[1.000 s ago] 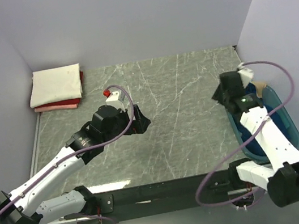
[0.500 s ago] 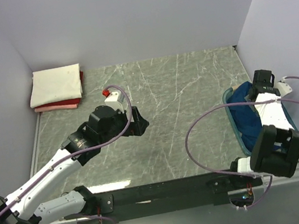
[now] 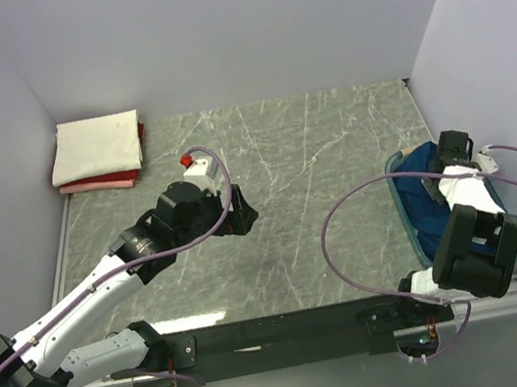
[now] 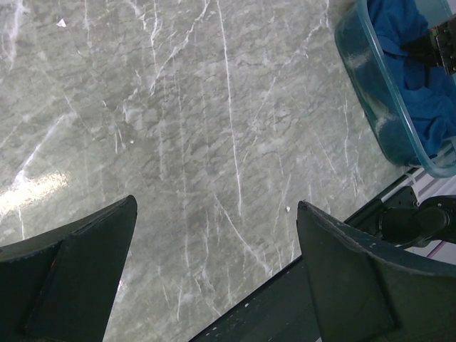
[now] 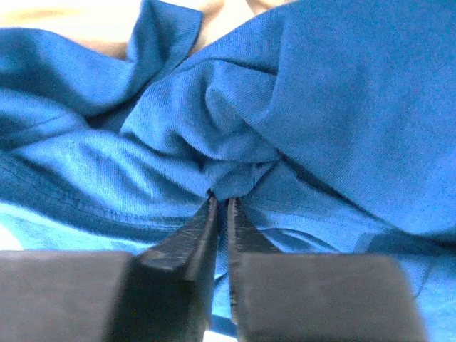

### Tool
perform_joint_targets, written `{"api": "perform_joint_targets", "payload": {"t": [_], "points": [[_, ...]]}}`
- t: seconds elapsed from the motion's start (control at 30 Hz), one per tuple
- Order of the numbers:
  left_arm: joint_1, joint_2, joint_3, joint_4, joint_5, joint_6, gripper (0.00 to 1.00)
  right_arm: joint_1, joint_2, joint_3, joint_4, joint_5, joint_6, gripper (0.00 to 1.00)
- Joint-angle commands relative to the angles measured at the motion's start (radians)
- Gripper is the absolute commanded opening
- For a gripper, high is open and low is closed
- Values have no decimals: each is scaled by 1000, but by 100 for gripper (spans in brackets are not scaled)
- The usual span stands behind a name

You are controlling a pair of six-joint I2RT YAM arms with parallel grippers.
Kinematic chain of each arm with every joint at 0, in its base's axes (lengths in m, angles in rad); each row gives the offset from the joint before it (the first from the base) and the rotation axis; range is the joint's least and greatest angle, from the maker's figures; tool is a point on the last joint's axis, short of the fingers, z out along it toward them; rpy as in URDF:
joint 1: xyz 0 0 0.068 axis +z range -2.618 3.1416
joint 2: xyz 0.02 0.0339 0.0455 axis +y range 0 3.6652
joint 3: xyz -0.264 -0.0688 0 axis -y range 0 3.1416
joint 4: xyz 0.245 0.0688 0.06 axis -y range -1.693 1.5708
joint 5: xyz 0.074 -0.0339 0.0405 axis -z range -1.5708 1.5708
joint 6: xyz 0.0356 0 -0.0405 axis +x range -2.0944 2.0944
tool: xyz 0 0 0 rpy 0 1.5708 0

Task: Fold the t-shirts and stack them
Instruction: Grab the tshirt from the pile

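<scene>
At the near edge a black rail [image 3: 281, 329] carried both arm bases, and beyond it lay the worktop [image 3: 313, 164], a grey-green slab with pale marble veins and a bright patch of glare near the front left. The left tool [image 3: 238, 209] hung over the middle of that slab with its fingers spread wide and nothing between them. On the right, a teal tub [image 3: 399, 192] sat against the side of the worktop, and the right arm bent down into it, a purple cable [image 3: 342, 219] looping out over the stone. The dark blue t-shirt [image 3: 425, 210] lay crumpled inside the tub. In the far left corner the cream t-shirt [image 3: 97, 146] rested folded on top of the red/pink t-shirt [image 3: 108, 182], the stack close to the pale lavender walls [image 3: 212, 32] that closed in the worktop on three sides. The overhead view showed the right tool's tips beside its own wrist; only the right wrist camera showed the right tool [image 5: 221, 199] with its fingers almost pressed together, pinching a raised fold of the blue cloth, and a strip of tan fabric [image 5: 71, 21] beyond it. The left wrist camera alone showed the tub's translucent wall from the side, with blue cloth heaped against it.
</scene>
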Motion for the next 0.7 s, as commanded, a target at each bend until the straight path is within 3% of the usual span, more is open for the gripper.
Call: {"api": "perform_joint_targets", "payload": {"t": [0.0, 0.4, 0.67], "points": [[-3, -6, 23, 15, 4, 9, 99, -5, -81, -1, 11, -29, -11, 2], [-3, -35, 26, 18, -17, 3, 99, -2, -386, 222, -94, -254, -172, 0], [-3, -57, 27, 24, -46, -23, 99, 64, -414, 688, -184, -468, -149, 0]]}}
